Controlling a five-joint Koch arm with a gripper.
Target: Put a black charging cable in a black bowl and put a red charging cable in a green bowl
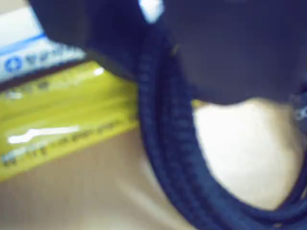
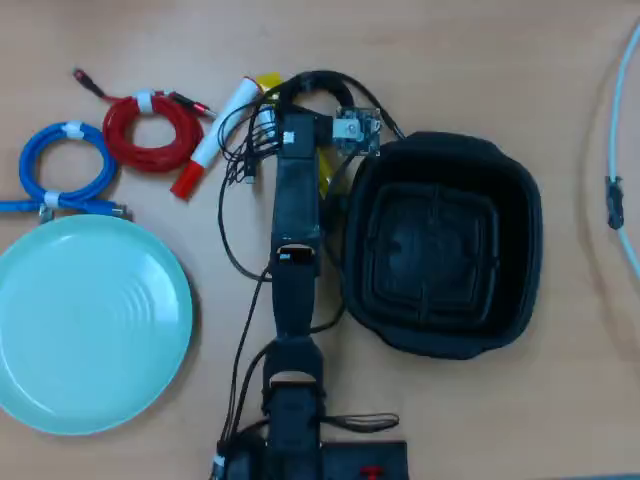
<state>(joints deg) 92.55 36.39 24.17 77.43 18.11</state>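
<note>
The black charging cable (image 1: 168, 143) fills the blurred wrist view as a dark braided loop running up under my dark fingers (image 1: 240, 57). In the overhead view its loop (image 2: 322, 78) curves at the top centre, right at my gripper (image 2: 300, 105). The jaws hold it. The black bowl (image 2: 530, 230) stands empty just right of the arm. The red charging cable (image 2: 115, 135), coiled with a white band, lies at the top left. The green bowl (image 2: 90, 320) sits empty at the lower left.
A yellow packet (image 1: 62, 115) lies beside the black cable and peeks out by the gripper (image 2: 268, 84). A white marker with a red cap (image 2: 215, 135) and a blue coiled cable (image 2: 30, 165) lie near the red coil. A pale cable (image 2: 612, 200) runs along the right edge.
</note>
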